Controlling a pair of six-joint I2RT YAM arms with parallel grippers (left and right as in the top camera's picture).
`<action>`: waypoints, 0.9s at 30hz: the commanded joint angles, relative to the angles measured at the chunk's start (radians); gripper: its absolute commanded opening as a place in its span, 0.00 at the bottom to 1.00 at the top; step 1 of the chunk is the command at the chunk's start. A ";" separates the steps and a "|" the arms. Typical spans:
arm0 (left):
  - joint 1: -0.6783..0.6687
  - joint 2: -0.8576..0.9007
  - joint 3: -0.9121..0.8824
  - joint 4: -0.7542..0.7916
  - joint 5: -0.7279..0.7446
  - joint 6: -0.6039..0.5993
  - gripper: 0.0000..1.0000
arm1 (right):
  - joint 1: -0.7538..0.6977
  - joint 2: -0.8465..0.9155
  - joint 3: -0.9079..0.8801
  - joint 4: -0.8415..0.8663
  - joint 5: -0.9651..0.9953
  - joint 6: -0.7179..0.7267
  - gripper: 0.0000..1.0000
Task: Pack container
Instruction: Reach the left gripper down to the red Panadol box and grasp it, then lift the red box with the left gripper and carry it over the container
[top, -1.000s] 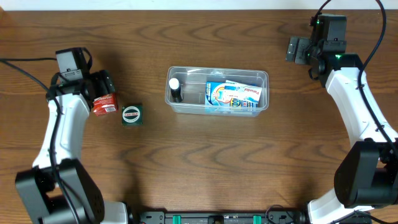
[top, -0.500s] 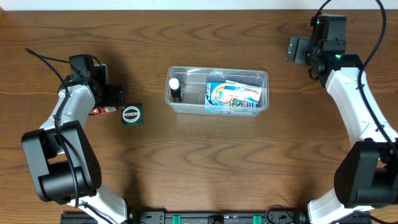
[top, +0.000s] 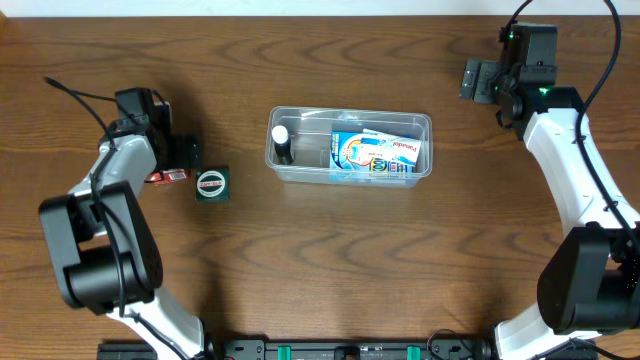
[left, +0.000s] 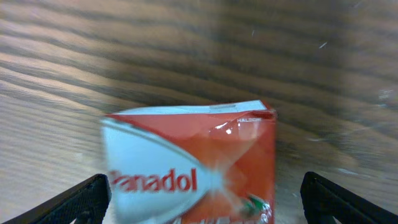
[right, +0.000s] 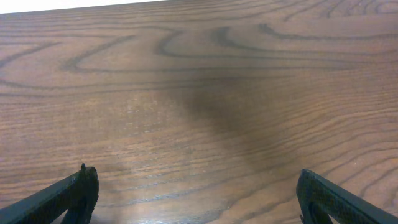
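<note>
The container (top: 312, 150) lies mid-way across the worktop (top: 330, 260), long axis running 9 to 3 o'clock, open side up. A white-capped bottle (top: 282, 143) stands at its 9 o'clock end; a blue and white box (top: 378, 153) fills the 3 o'clock half. Out at 9 o'clock sit a dark green box (top: 212, 185), then a red Panadol box (left: 199, 168) straddled by the left gripper (left: 204, 199), jaws apart, seemingly not pressing it. At 2 o'clock the right gripper (right: 199, 193) has its jaws wide apart.

Dark brown wood-grain table (top: 330, 250) fills every view.
</note>
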 joint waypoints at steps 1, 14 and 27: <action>0.006 0.032 0.005 0.000 -0.011 -0.023 0.98 | -0.001 -0.010 0.008 -0.001 0.013 0.018 0.99; 0.006 -0.013 0.005 0.000 -0.011 -0.027 0.67 | -0.001 -0.010 0.008 -0.002 0.013 0.018 0.99; -0.029 -0.292 0.005 -0.070 -0.006 -0.120 0.63 | -0.001 -0.010 0.008 -0.002 0.013 0.018 0.99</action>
